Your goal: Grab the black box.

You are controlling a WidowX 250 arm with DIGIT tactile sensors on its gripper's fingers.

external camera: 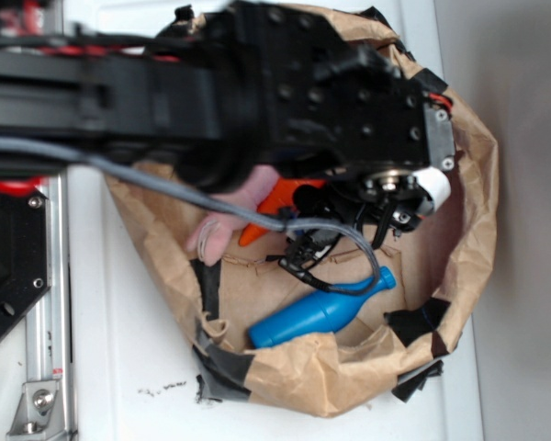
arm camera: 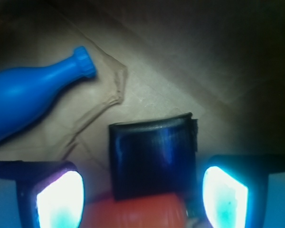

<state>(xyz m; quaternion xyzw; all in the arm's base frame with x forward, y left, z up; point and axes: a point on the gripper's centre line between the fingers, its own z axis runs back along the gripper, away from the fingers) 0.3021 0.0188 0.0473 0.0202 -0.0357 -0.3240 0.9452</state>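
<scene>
The black box [arm camera: 153, 157] lies flat on the brown paper, squarish and glossy, directly between and just ahead of my two fingers. My gripper [arm camera: 142, 199] is open, its pads [arm camera: 61, 199] glowing bright on either side, with gaps between each pad and the box. An orange toy carrot [arm camera: 137, 213] lies under the gripper against the box's near edge. In the exterior view the arm and gripper [external camera: 386, 216] hang over the paper bag, and the box itself is hidden by them; part of the carrot [external camera: 280, 200] shows.
A blue toy bottle [arm camera: 28, 97] lies to the left, cap toward the middle; it is also in the exterior view [external camera: 321, 312]. The crumpled paper bag walls [external camera: 477, 211] with black tape patches [external camera: 418, 320] surround everything. A pink soft toy lies in the bag at the left.
</scene>
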